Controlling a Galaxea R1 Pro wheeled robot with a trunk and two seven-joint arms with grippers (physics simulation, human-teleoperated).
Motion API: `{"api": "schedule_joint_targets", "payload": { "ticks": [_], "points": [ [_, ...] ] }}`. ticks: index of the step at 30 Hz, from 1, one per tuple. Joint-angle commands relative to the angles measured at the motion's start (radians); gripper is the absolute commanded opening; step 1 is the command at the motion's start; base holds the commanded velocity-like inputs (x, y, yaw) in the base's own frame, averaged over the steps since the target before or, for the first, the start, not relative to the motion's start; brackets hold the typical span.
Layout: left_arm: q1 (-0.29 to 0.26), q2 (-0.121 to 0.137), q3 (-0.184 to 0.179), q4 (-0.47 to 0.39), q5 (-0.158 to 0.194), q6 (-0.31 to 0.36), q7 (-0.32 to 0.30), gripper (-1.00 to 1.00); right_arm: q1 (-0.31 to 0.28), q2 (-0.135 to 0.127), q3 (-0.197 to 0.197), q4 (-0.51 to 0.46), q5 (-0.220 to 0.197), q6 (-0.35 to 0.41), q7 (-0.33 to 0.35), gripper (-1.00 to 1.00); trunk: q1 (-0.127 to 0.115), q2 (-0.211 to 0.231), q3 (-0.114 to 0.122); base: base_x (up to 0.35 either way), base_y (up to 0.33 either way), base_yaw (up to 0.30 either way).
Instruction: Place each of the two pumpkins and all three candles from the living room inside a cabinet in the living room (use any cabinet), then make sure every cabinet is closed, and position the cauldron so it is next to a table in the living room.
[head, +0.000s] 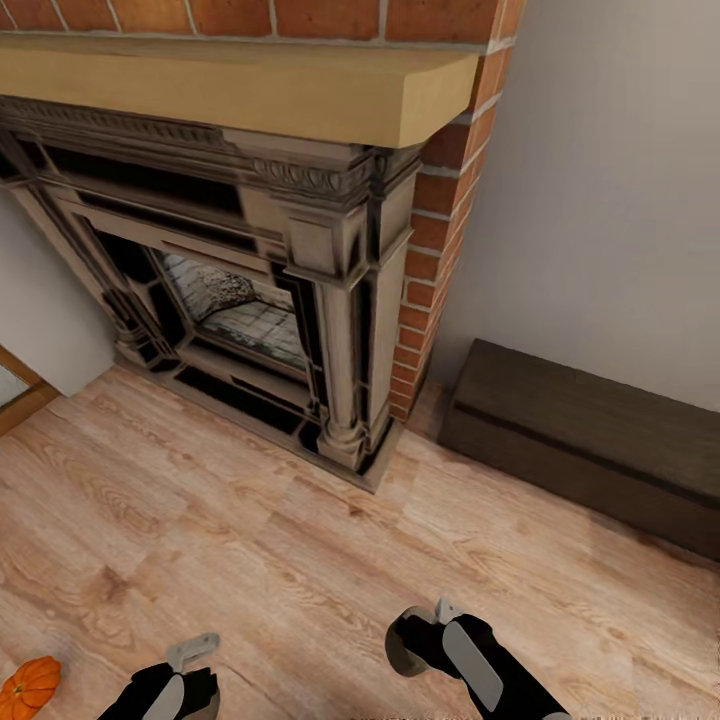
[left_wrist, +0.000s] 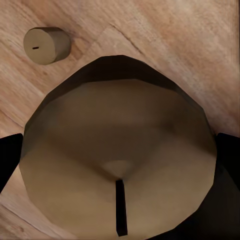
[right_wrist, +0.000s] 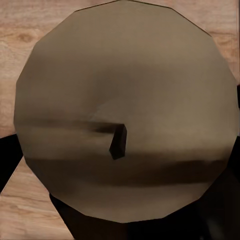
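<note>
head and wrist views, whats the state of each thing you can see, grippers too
left gripper: shut on a candle
right gripper: shut on another candle
third candle: standing upright on the wooden floor
pumpkin: resting on the floor, beside the left gripper
cabinet: closed, against the wall, right of the fireplace
fireplace: unlit

1. The head view looks down from above at the pale wood-plank floor (head: 250, 540), facing the grey stone fireplace (head: 250, 290).
2. Each wrist view looks close onto a tan-brown cylindrical candle (left_wrist: 120, 165) (right_wrist: 125, 115).
3. All three share the floor.
</note>
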Motion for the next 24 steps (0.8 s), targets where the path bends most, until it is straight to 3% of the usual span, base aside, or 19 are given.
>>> {"api": "schedule_joint_targets", "payload": {
  "ticks": [1,24],
  "points": [
    [0.0,0.002,-0.008,-0.002,0.01,0.002,0.01,-1.0,-0.001,0.0,0.004,0.0,-0.009,0.0,-0.008,-1.0,0.0,-0.001,-0.002,0.0,0.0,-0.188],
    [0.0,0.002,-0.01,-0.002,0.01,0.002,0.01,-1.0,-0.001,0.0,0.005,0.008,-0.007,-0.002,-0.009,-1.0,0.0,-0.001,-0.031,0.0,0.0,-0.188]
  ]
}}
